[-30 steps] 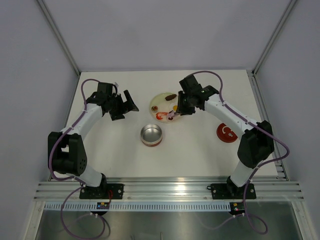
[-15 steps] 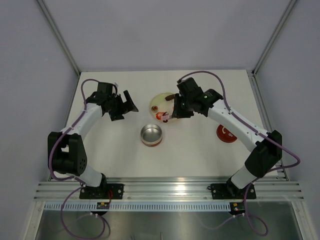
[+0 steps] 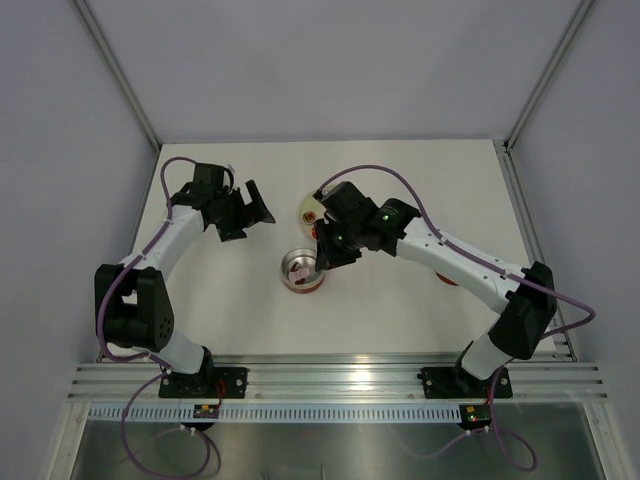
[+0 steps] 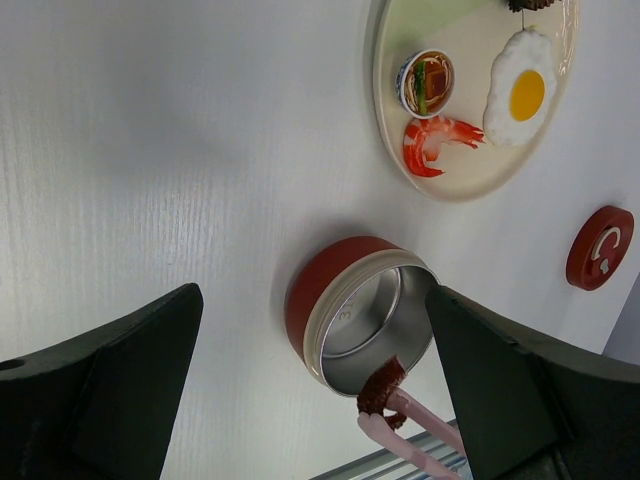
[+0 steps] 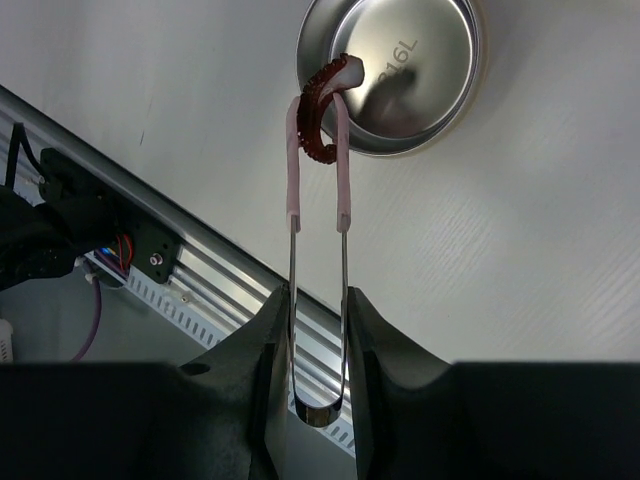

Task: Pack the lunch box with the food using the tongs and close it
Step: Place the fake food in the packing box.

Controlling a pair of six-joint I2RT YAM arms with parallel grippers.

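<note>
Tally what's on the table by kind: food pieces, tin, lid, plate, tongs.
Food pieces: 5 (fried egg, shrimp, small filled cup, dark piece at the frame edge, dark red piece in the tongs)
Tin: 1
Red lid: 1
Plate: 1
Tongs: 1
Total: 9

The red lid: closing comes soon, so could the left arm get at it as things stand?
Probably not. The lid lies far right of the tin, and the right arm, holding the tongs over the tin, stretches across the way.
</note>
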